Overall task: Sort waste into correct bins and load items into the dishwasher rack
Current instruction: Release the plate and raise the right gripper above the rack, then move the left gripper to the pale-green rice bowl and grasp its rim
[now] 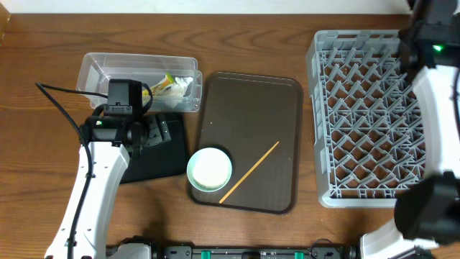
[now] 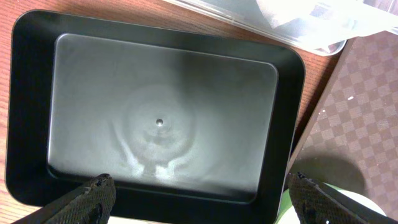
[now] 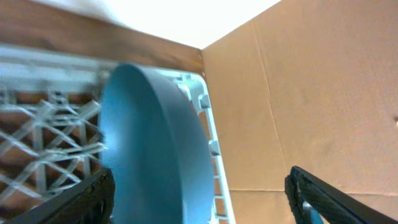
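Note:
My left gripper (image 2: 200, 186) hangs open over the near rim of the empty black bin (image 2: 289, 124), its fingers (image 1: 154, 133) above that bin (image 1: 154, 164). The clear tub (image 1: 100, 68) behind it holds the orange and yellow-green wrapper (image 1: 169, 85). A pale mint bowl (image 1: 209, 169) and a thin wooden stick (image 1: 249, 173) lie on the brown tray (image 1: 251, 108). My right gripper (image 3: 199, 193) is open around a blue round dish (image 3: 149, 143) standing on edge at the far right corner of the grey rack (image 3: 37, 124); whether it is a plate or a bowl is unclear.
The rack (image 1: 359, 108) fills the right side, and the right arm (image 1: 438, 93) covers its right edge. A cardboard wall (image 3: 311, 93) stands just beyond that corner. The left arm's cable (image 1: 61, 101) loops over the wood at left.

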Motion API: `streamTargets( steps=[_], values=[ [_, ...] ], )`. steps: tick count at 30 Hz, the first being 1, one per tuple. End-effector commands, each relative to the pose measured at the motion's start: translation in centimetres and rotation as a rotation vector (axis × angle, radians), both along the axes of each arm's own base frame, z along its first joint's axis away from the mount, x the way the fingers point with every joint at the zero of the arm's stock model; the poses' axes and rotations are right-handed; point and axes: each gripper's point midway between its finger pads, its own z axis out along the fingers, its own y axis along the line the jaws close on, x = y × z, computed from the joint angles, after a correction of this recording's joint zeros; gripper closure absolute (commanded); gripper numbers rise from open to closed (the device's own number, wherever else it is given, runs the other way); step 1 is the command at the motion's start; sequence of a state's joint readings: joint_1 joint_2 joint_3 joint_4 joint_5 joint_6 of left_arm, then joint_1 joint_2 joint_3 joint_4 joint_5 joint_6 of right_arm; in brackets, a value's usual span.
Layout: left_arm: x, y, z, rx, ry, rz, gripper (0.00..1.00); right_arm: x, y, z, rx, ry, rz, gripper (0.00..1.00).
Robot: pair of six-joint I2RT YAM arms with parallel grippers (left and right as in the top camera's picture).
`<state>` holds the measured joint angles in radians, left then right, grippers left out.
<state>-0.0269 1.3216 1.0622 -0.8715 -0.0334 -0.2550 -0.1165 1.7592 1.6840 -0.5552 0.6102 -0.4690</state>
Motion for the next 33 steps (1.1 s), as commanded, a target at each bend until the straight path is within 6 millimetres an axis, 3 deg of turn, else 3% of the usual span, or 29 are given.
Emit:
streamTargets(
  steps=[1,7,11,21,33],
  values=[
    [-0.1,0.4,0.4,0.012,-0.013,0.006,0.08,-0.7,2.9,1.5,0.213,-0.114,0.067,0.11],
    [-0.1,0.4,0.4,0.012,-0.013,0.006,0.08,-4.6,10.6,-1.7,0.68,0.022,0.216,0.11],
    [-0.1,0.4,0.4,0.012,-0.013,0.006,0.08,-8.5,14.3,-4.1,0.899,0.198,0.222,0.12],
    [-0.1,0.4,0.4,0.012,-0.013,0.006,0.08,-15.6,15.9,-6.7,1.025,0.476,0.07,0.12],
    [0.6,0.3,0.7,0.011,-0.043,0.007,0.08,-16.6,18.4,-6.8,1.047,0.545,0.115,0.1]
  ],
)
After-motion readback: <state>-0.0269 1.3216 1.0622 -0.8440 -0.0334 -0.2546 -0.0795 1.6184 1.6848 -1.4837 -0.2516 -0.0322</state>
